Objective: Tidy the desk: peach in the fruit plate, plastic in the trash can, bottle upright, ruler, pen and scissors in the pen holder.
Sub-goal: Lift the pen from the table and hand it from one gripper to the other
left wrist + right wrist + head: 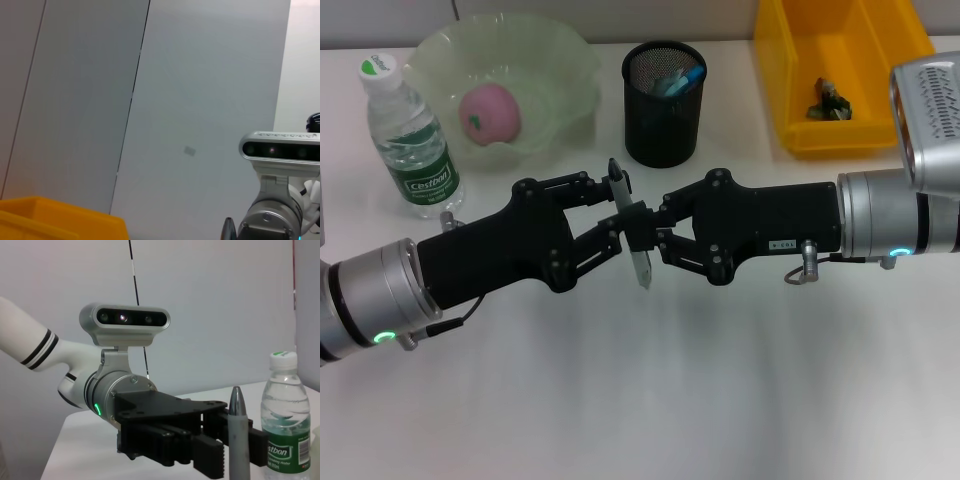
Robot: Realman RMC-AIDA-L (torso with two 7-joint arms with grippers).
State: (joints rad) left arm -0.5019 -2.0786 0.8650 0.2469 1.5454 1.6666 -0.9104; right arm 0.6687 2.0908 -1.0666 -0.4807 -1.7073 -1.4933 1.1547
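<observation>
Nearest the head camera: bare white worktop (650,400), then two black end effectors meeting above its middle. Left end effector (616,222) reaching in from the left, right end effector (660,245) from the right, both at one grey pen (631,237) held tilted off the surface. Left fingers (582,186) closing on the pen's upper part near its dark cap end; right fingers (675,262) closed around its middle. Seen from the right wrist: pen tip (237,402) pointing up, just in front of the left arm's toothed pads (210,457).

Farther back, black mesh pen holder (664,110) upright, with something blue inside. To its left, pale green fruit plate (555,60) holding the pink peach (488,113). Left of that, water bottle (412,140) standing upright, green cap on. At the far right, yellow trash can (790,80) with a small dark scrap (828,100) in it.
</observation>
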